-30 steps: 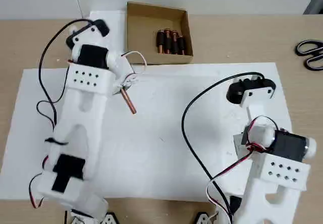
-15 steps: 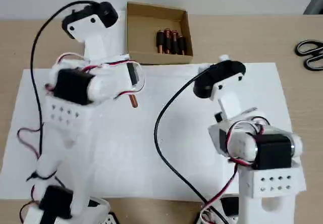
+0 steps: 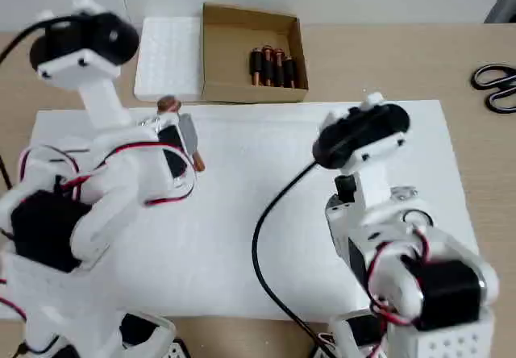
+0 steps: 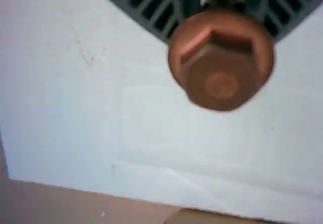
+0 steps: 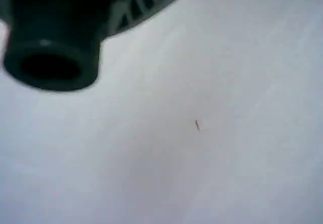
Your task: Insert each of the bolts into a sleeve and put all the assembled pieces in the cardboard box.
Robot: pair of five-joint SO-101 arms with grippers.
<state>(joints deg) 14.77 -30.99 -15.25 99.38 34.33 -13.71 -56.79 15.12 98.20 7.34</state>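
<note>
Gripping a copper bolt [image 4: 221,60] by its shaft, the left claw [image 3: 184,139] holds it tilted above the white sheet [image 3: 258,213]. The right claw [image 5: 75,2] is clamped on a black sleeve [image 5: 49,62]. Beyond both claws, the cardboard box [image 3: 214,52] holds assembled pieces [image 3: 272,68].

Copper bolt [image 4: 221,62]; black sleeve [image 5: 50,37]; brown cardboard box [image 3: 230,56].
</note>
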